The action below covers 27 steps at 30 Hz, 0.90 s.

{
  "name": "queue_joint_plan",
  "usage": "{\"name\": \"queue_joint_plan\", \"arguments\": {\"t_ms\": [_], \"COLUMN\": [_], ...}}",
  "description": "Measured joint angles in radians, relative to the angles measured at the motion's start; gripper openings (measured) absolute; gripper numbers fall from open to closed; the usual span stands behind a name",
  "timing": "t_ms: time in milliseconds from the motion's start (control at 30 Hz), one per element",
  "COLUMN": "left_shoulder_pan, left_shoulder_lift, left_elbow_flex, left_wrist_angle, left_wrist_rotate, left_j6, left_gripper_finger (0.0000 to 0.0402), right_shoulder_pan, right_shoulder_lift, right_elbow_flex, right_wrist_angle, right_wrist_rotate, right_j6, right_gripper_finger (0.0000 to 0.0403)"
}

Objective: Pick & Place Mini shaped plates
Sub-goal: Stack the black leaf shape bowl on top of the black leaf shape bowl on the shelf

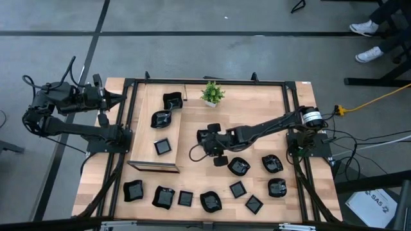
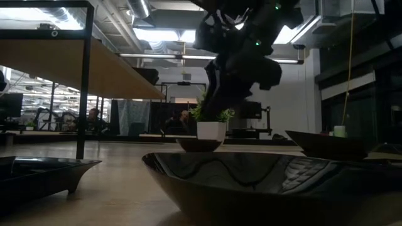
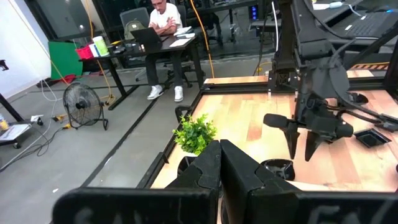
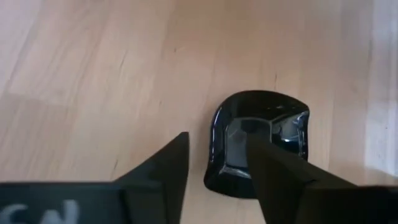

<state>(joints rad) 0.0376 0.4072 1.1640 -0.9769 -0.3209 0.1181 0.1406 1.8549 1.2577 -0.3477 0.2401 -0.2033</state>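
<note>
The right gripper (image 1: pixel 209 144) reaches over the middle of the wooden table (image 1: pixel 257 109), its fingers spread apart and holding nothing. In the right wrist view, one finger (image 4: pixel 273 171) stands over a rounded-square black plate (image 4: pixel 258 140) that lies flat on the wood, while the other finger is over bare wood beside the plate's rim; whether either finger touches the plate cannot be told. A raised wooden platform (image 1: pixel 154 163) on the table's left side carries three plates (image 1: pixel 163 146). More plates lie along the table's front edge (image 1: pixel 185 198) and to the right (image 1: pixel 272 163). A small green potted plant (image 1: pixel 211 94) stands near the back edge. The left gripper (image 1: pixel 119 98) waits at the table's back-left corner, its fingers (image 3: pixel 211 171) pressed together on nothing. In the room beyond, a person (image 3: pixel 163 15) sits at a desk.
</note>
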Motion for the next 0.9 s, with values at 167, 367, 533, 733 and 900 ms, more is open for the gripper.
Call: {"name": "queue_joint_plan", "arguments": {"t_ms": [167,367,533,733,900], "left_shoulder_pan": [0.000,0.000,0.000,0.000,0.000], "left_shoulder_lift": [0.000,0.000,0.000,0.000,0.000], "left_elbow_flex": [0.000,0.000,0.000,0.000,0.000], "left_wrist_angle": [0.000,0.000,0.000,0.000,0.000], "left_wrist_rotate": [0.000,0.000,0.000,0.000,0.000], "left_j6": [0.000,0.000,0.000,0.000,0.000], "left_gripper_finger": [0.0004,0.0004,0.0004,0.0004,0.0004], "right_shoulder_pan": [-0.011,-0.014,-0.015,-0.014,-0.015], "right_shoulder_lift": [0.008,0.033,0.084,0.100,0.100], "right_elbow_flex": [-0.050,-0.067,-0.067,-0.067,-0.067], "right_wrist_angle": [0.091,0.095,0.152,0.177,0.161], "right_wrist_rotate": [0.006,0.053,0.050,0.064,0.091], "right_j6": [0.100,0.159,0.170,0.177,0.200], "right_gripper_finger": [0.0189,0.0182,0.0170,0.0155,0.0121]}}
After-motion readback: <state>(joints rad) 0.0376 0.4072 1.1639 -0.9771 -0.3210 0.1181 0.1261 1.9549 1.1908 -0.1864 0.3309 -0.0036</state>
